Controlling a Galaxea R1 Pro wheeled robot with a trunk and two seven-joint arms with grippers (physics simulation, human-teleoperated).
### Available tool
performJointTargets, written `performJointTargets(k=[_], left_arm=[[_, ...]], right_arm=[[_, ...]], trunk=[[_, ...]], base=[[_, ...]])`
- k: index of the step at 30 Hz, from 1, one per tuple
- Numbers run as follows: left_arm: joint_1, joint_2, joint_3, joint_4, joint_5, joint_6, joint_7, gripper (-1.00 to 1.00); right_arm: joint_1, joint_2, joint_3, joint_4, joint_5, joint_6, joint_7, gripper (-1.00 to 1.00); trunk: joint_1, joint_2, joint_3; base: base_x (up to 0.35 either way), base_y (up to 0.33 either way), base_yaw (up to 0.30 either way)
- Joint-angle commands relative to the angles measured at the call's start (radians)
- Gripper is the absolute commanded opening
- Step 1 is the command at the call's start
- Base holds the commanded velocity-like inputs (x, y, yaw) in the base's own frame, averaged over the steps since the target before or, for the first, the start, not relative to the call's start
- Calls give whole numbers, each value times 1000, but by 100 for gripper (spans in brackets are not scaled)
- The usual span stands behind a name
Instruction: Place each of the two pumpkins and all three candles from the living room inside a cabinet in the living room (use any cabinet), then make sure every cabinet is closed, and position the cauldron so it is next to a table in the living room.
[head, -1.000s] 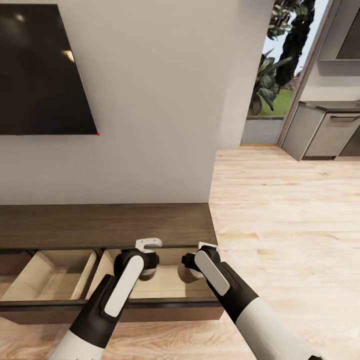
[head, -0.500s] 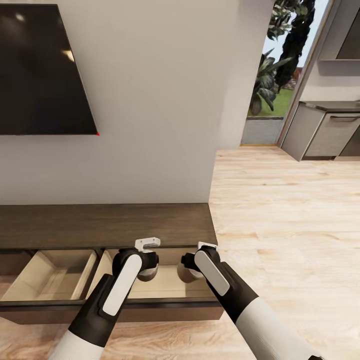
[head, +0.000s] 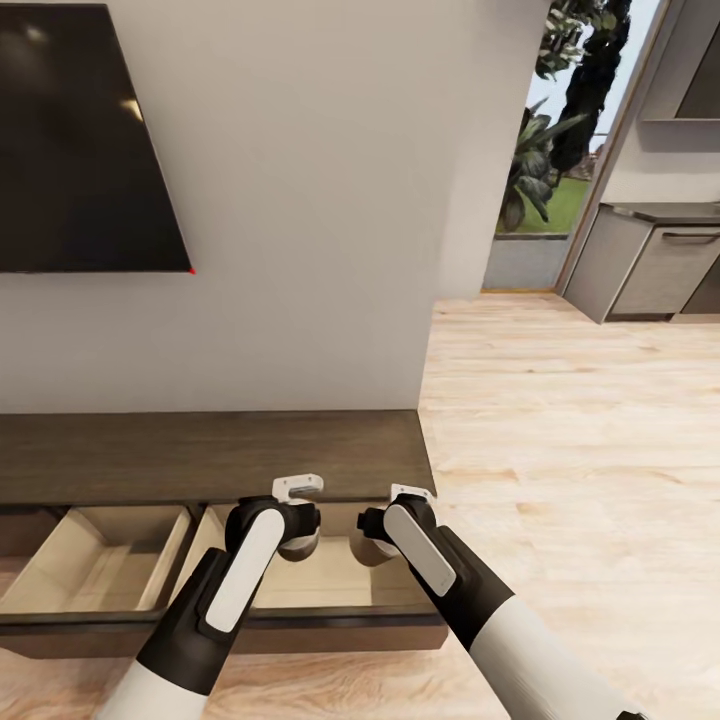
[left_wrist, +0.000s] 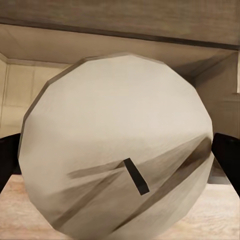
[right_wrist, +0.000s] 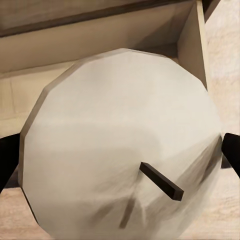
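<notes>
Both arms rise from bottom of head view, forearms converging toward lower centre. Left gripper (head: 296, 540) points forward and down, fingers (left_wrist: 9, 156) clamped on candle (left_wrist: 117, 165) (dark pads at both edges of left wrist view). Right gripper (head: 372, 540) likewise clamped on second candle (right_wrist: 122, 145), level with left, just beside it.

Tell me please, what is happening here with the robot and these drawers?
The robot stands at the cabinet, whose two drawers are pulled open. Each gripper holds one candle over the right-hand drawer: the left gripper grips a candle, and the right gripper grips another candle. Both candles are clamped between the fingers, not yet released into the drawer. A TV hangs on the wall above.
</notes>
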Motion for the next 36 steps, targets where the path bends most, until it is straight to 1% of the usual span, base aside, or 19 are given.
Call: performJointTargets(k=[1,14,27,36], left_arm=[[-1,0,0,0,9,2,10,-100],[-1,-1,-2,3,9,2,10,-100],[-1,-1,-5,-3,8,1,11,-100],[-1,-1,-5,0,8,0,11,-100]], right_arm=[[-1,0,2,-1,-7,2,-8,-100],[-1,0,2,1,-7,2,-8,-100],[-1,0,2,11,-7,2,-8,-100],[-1,0,2,11,-7,2,-7,-100]], trunk=[[0,-1,-1],[0,-1,-1],[0,-1,-1],[35,-64,-29]], base=[[41,-16,0],[63,-88,0],[2,-6,0],[0,0,0]])
